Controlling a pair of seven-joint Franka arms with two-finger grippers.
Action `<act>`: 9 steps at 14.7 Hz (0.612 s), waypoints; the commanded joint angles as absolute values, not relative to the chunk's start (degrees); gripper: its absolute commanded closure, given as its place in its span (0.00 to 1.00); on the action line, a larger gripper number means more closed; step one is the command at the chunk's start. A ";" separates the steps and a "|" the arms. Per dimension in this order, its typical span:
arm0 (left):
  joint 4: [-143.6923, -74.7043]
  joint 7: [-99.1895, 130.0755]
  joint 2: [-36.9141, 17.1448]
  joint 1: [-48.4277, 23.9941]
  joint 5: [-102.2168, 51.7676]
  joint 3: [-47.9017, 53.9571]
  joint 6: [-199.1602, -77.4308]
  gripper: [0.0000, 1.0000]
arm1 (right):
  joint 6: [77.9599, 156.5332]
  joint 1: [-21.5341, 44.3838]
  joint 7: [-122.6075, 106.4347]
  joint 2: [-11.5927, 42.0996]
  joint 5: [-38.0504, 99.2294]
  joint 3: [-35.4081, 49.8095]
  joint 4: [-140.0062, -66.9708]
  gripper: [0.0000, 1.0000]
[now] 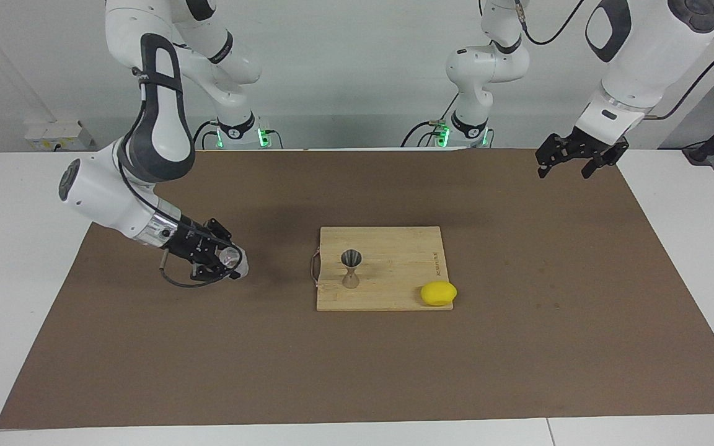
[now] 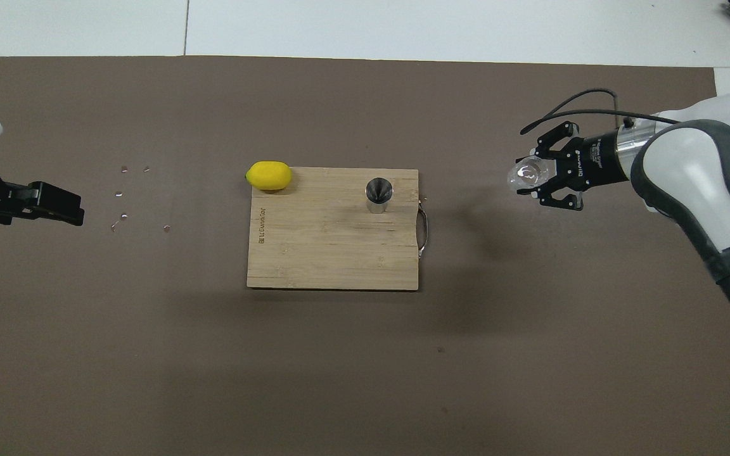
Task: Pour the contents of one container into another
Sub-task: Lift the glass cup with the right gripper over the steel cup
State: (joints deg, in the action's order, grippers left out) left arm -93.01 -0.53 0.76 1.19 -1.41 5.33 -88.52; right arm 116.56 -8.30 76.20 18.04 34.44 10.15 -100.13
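Observation:
The clear glass tumbler is in my right gripper, which is shut on it low over the brown mat, toward the right arm's end of the table and apart from the cutting board. The overhead view shows the tumbler between the right gripper's fingers. The metal jigger stands upright on the board; it also shows in the overhead view. My left gripper is open and empty, raised over the mat at the left arm's end, and also shows in the overhead view.
A wooden cutting board with a metal handle lies mid-table. A yellow lemon sits at the board's corner, farther from the robots than the jigger. Several small shiny bits lie on the mat near the left gripper.

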 commanded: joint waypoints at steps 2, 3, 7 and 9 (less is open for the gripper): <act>-89.38 -1.41 1.05 1.67 -1.14 6.06 -84.72 0.00 | 119.35 -3.18 85.85 20.47 30.33 10.20 -95.37 1.00; -90.08 -1.41 1.23 1.67 -1.14 6.06 -84.90 0.00 | 119.53 -1.77 87.61 20.91 29.71 10.20 -94.40 1.00; -90.61 -0.88 1.41 1.58 -1.23 6.06 -85.08 0.00 | 122.43 3.50 93.86 21.53 24.89 10.20 -93.78 1.00; -90.62 -0.88 1.58 1.67 -1.14 6.06 -84.99 0.00 | 122.52 5.88 95.96 21.53 22.34 10.11 -93.78 1.00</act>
